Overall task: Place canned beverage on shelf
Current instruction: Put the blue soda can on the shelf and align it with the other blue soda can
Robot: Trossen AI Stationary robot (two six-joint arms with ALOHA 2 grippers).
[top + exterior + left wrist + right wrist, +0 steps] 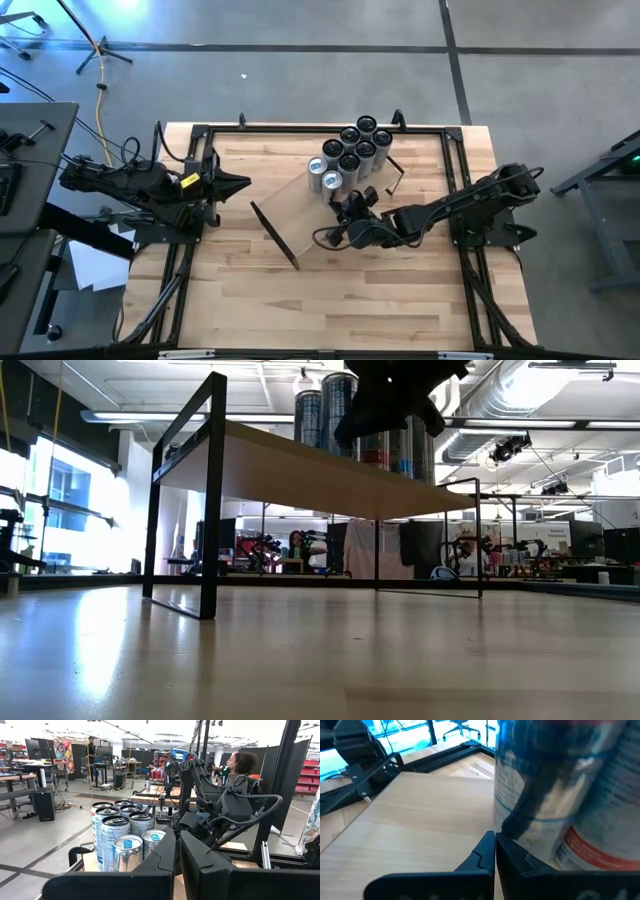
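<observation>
The shelf [290,205], a pale board on thin black end brackets, stands slanted across the middle of the striped tabletop. Several canned beverages [350,150] stand upright in a cluster on its far right part; they also show in the low view [340,405] and the left wrist view [122,840]. My right gripper [342,200] is shut and hovers over the board just on the near side of the cluster, beside a blue can [530,805]. My left gripper [243,183] is shut, held level above the table's left side, apart from the shelf. My right gripper's shut fingertips [492,845] slant down over the board, close beside the lower side wall [515,827] of the nearest blue can. Whether they touch the can, I cannot tell. The can stands upright on the shelf.
A black metal frame [455,160] runs around the tabletop's edges. Bare tabletop [330,300] lies on the near side of the shelf. A person [240,765] sits in the room beyond the table.
</observation>
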